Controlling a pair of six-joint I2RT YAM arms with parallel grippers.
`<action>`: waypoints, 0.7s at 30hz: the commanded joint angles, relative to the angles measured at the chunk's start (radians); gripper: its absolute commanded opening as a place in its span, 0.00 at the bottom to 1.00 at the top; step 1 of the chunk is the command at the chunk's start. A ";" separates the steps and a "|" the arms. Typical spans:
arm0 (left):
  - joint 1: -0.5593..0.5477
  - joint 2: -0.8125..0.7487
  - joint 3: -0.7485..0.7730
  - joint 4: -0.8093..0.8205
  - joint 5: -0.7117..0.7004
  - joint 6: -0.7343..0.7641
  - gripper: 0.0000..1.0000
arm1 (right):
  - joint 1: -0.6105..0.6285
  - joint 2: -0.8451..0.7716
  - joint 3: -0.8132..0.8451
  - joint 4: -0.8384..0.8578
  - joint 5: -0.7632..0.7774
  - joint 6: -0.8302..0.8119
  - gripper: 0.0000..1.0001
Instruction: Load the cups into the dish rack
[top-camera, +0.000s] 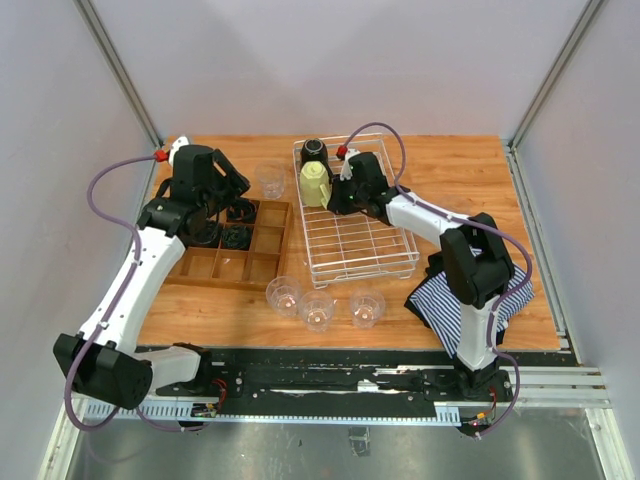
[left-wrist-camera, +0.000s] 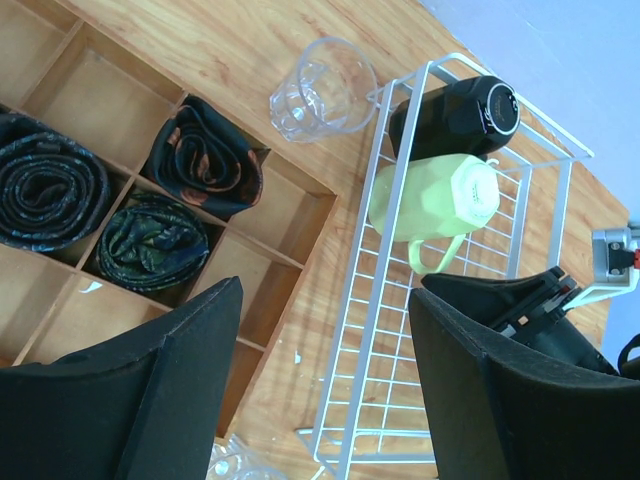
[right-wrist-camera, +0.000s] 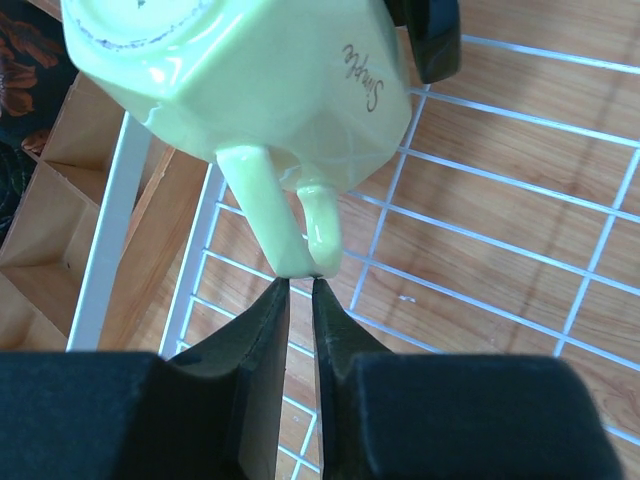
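We are finishing the placing of the yellow-green mug (right-wrist-camera: 260, 90). It is standing upside down inside the dish rack (right-wrist-camera: 108, 225), just ahead of the right fingers (right-wrist-camera: 283, 305), with its handle hanging right at their tips. Those fingers are nearly shut, showing only a thin slit, and we are seeing nothing clamped between them. The black mug (left-wrist-camera: 455, 115) is standing upside down just beyond the yellow-green one.

The left fingers (left-wrist-camera: 190, 350) are spread wide and holding nothing. One clear tumbler (left-wrist-camera: 322, 88) is standing on the table (top-camera: 470, 170) ahead of them, beside the rack's corner. Three more tumblers (top-camera: 318, 308) are waiting well behind the right fingers.

We are judging the next move to be a straight retreat of the right fingers, clear of the handle. After that comes a closing of the left fingers.
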 joint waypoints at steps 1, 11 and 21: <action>0.009 0.015 0.020 0.030 0.017 0.004 0.72 | -0.014 -0.011 0.028 -0.008 0.051 -0.035 0.16; 0.041 0.067 0.039 0.029 0.034 0.019 0.73 | -0.032 -0.045 0.023 -0.033 0.025 -0.050 0.17; 0.146 0.500 0.373 -0.114 0.142 0.176 0.61 | -0.048 -0.352 -0.149 -0.068 0.039 -0.088 0.45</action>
